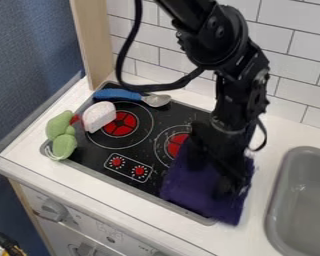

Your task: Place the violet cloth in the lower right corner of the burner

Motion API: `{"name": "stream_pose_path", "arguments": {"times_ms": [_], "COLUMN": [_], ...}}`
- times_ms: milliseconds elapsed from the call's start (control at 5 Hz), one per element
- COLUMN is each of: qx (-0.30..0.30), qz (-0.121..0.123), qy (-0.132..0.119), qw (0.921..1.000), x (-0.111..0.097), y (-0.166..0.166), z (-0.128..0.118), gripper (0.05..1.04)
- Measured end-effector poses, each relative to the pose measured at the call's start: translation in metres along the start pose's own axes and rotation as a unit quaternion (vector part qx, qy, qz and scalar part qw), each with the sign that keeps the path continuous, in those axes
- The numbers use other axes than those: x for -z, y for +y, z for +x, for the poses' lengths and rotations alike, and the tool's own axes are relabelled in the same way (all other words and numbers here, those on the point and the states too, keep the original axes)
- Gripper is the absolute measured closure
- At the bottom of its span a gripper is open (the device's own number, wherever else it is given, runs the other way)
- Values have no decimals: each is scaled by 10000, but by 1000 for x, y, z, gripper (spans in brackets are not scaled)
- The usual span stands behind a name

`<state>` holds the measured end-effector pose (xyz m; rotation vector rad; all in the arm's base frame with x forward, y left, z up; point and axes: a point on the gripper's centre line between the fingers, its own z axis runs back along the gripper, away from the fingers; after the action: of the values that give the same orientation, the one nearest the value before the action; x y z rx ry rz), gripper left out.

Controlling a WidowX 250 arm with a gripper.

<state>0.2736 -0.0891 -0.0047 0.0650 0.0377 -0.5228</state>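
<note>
The gripper [219, 187] hangs low over the right side of the black stovetop, directly above the violet cloth. The violet cloth [193, 192] lies over the stovetop's lower right corner, covering part of its edge and spilling onto the white counter. Its upper part is hidden behind the gripper. The burner plate [89, 150] carries two red-centred rings, and the cloth's left edge lies close to the right ring. Whether the gripper holds the cloth cannot be made out.
A blue-handled spoon [119, 94] lies at the stovetop's back left. A white and pink toy piece [99, 116] rests beside the left ring. A green plush toy [61, 135] straddles the left edge. The grey sink [278, 190] is at the right; a tiled wall stands behind.
</note>
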Motion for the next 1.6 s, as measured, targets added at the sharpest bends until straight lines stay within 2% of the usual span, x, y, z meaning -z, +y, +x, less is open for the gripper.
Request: {"name": "stream_pose_path", "arguments": {"times_ms": [200,400,600,800,1000,1200,1400,1600], "qx": [96,293,287,294,324,191,115,79], "qz": [-2,173,402,440,497,517,334,223], "qy": [112,163,248,263,102,-168,-519,-709], "qw": [9999,9993,9985,9983,9982,9983,9980,9972], "x": [0,-8,-14,-17,-27,-45,-66,-77], "y": [-12,-24,-20,-18,-14,-6,1,10], "z": [-12,-19,-24,-25,-21,-20,-15,-9], "gripper": [85,85,85,85,84,85,84,85]}}
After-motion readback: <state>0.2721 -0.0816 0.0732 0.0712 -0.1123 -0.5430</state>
